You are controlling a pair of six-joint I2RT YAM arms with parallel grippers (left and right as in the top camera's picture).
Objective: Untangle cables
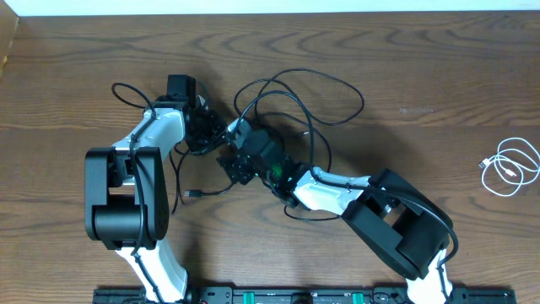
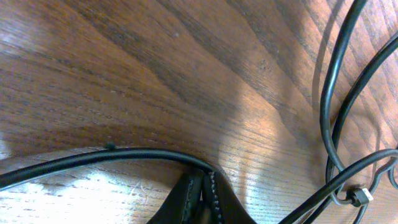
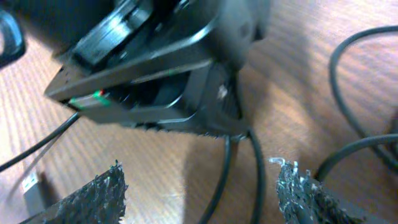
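Note:
Several black cables (image 1: 295, 101) lie tangled in loops at the table's centre. Far to the right, a white cable (image 1: 510, 166) sits coiled apart from them. My left gripper (image 1: 213, 138) is at the tangle's left edge. In its wrist view, the left gripper (image 2: 203, 180) is shut, with a black cable (image 2: 124, 153) pinched at the tips and running off left. My right gripper (image 1: 234, 159) sits just beside it, open. In the right wrist view, two black strands (image 3: 256, 174) pass between the wide-apart fingertips of the right gripper (image 3: 198, 169). The left gripper's body (image 3: 155, 81) is close ahead.
A small plug (image 2: 359, 196) lies among the loops at the lower right of the left wrist view. Another plug end (image 1: 192, 194) rests near the left arm. The right arm's white link (image 1: 329, 192) crosses over part of the tangle.

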